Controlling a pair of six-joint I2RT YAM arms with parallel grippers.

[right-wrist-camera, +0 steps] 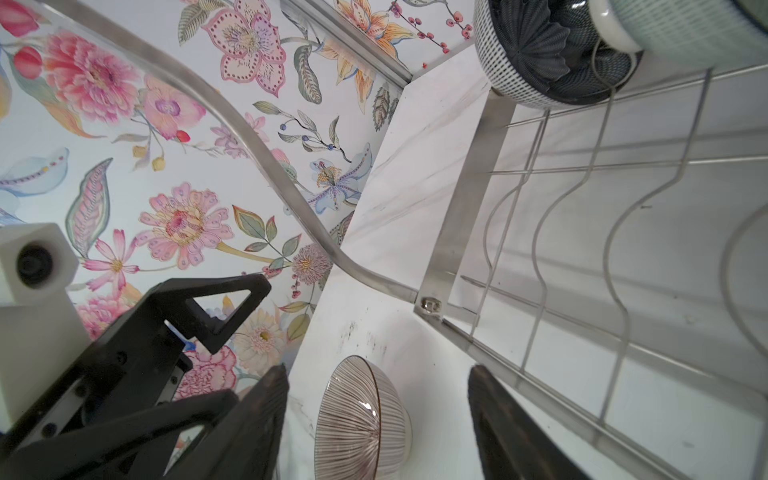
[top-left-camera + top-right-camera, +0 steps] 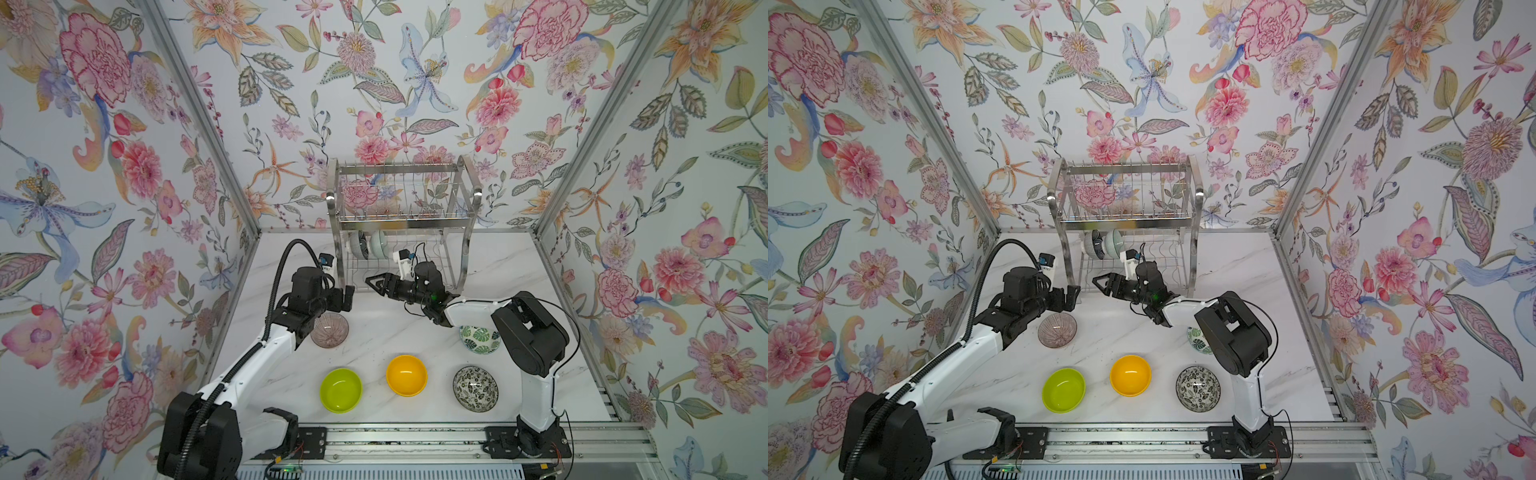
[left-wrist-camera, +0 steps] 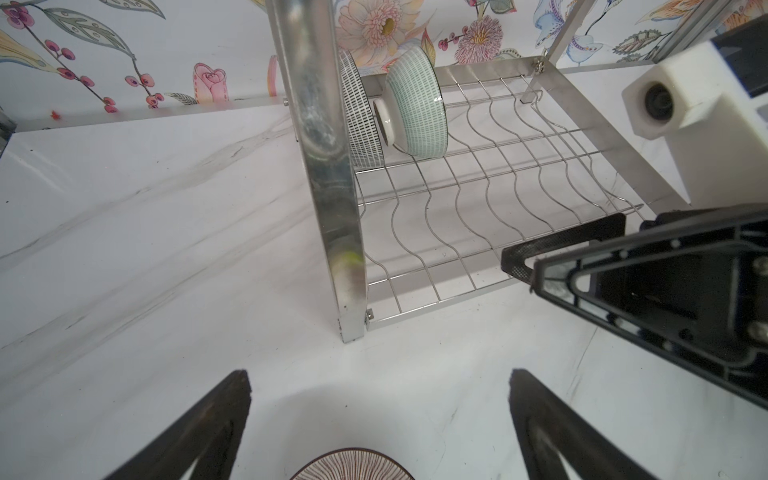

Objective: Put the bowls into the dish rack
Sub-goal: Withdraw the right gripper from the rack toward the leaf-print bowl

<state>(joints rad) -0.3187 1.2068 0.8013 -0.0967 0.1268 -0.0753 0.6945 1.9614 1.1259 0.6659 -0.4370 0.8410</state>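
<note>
Right now my left gripper (image 2: 348, 297) hangs wide open and empty, close by the pinkish-brown ribbed bowl (image 2: 329, 330). My right gripper (image 2: 372, 282) also has its fingers parted, holding nothing, at the front of the dish rack (image 2: 399, 167). The navy bowl (image 2: 359, 245) and the mint bowl (image 2: 379, 243) stand on edge in the rack's lower tier. The lime green bowl (image 2: 340, 390), orange-yellow bowl (image 2: 406, 375), black-and-white floral bowl (image 2: 475, 388) and leaf-print bowl (image 2: 478, 338) sit on the table (image 2: 415, 324).

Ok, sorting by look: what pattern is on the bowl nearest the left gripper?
The bowl has thin pinkish-brown radial stripes; right wrist view.
</note>
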